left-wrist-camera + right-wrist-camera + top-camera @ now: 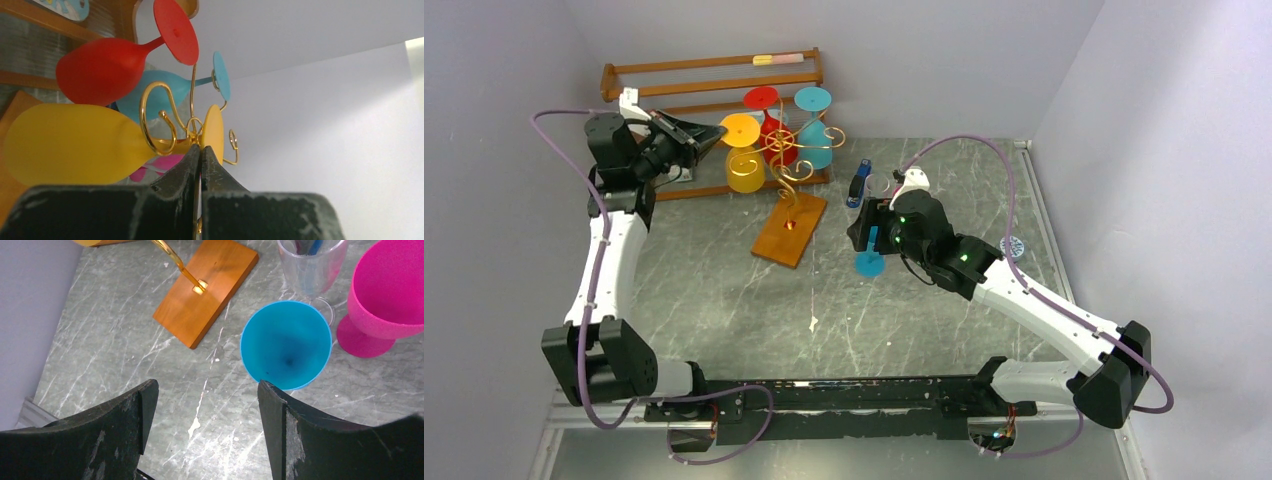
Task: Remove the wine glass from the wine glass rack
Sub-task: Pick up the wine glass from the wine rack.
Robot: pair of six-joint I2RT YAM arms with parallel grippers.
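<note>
Crowding yellow glass [75, 142]: red glass [100, 67], rack [790, 228] scrolls.
Left gripper [201, 150]: fingers together by its foot; hold unclear.
Right gripper [207, 386]: spread wide, empty.

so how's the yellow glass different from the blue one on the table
The yellow glass hangs upside down on the gold rack; the blue glass stands upright on the table. The yellow glass is at the shut left gripper, the blue glass under the open right gripper. Both are opaque.

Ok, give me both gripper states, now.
Left gripper: closed at the yellow glass foot; whether it grips anything cannot be told.
Right gripper: open, holding nothing.
</note>
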